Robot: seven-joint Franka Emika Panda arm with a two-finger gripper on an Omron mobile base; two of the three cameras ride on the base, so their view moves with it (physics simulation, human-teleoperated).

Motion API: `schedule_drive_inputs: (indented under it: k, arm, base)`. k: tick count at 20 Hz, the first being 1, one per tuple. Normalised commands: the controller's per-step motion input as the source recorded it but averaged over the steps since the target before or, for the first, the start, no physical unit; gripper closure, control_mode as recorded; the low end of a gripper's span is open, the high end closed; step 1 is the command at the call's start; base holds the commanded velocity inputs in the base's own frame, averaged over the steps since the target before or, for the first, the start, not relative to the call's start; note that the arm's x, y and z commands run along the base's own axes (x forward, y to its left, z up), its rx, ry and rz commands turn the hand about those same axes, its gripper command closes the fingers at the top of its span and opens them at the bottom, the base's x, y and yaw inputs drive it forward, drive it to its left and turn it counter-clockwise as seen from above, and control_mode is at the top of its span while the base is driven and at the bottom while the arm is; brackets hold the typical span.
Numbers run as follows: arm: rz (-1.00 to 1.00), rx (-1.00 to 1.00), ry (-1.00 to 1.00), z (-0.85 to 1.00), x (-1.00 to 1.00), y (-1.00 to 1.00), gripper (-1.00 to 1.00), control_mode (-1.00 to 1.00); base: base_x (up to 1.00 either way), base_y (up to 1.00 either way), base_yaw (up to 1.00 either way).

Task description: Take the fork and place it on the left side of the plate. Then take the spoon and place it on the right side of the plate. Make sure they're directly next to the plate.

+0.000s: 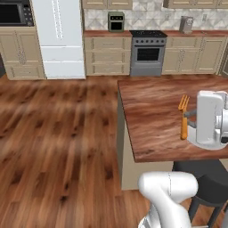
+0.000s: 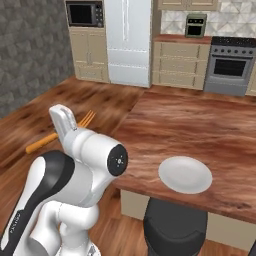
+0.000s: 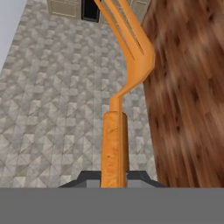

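Pinching the fork (image 3: 114, 144) near its middle, the fingers (image 3: 114, 181) risked letting it swivel — landing short of the plate (image 2: 185, 174) on the desk (image 2: 200, 125).

Flat, even, bright rendered light falls across all three views, with no strong cast shadows; the wooden counter (image 2: 200, 125) carries a soft pale sheen. Textures look coarse and blurred; the wood is smeared in the hand camera; no edge distortion shows.
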Motion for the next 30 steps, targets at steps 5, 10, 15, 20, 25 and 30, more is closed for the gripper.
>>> schedule_drive_inputs:
  k: [5,10,15,20,25,30]
  arm:
    - [0.00,0.00,0.00,0.00,0.00,0.00,1.00,1.00]
    - [0.00,-0.01,0.00,-0.05,0.06,0.00,1.00,-1.00]
    - [0.00,-0.13,0.00,-0.33,0.03,-0.12,1.00,-1.00]
    - [0.00,-0.32,0.00,-0.57,0.08,-0.35,1.00,-1.00]
    - [0.00,-0.24,0.00,-0.40,0.17,-0.39,1.00,-1.00]
    - [0.00,-0.15,0.00,-0.17,0.48,-0.31,1.00,-1.00]
  base:
    - [0.38,0.00,0.00]
    - [0.32,0.00,0.00]
    - [0.00,0.00,0.00]
    - [0.00,0.00,0.00]
    - [0.00,0.00,0.00]
    - [0.00,0.00,0.00]
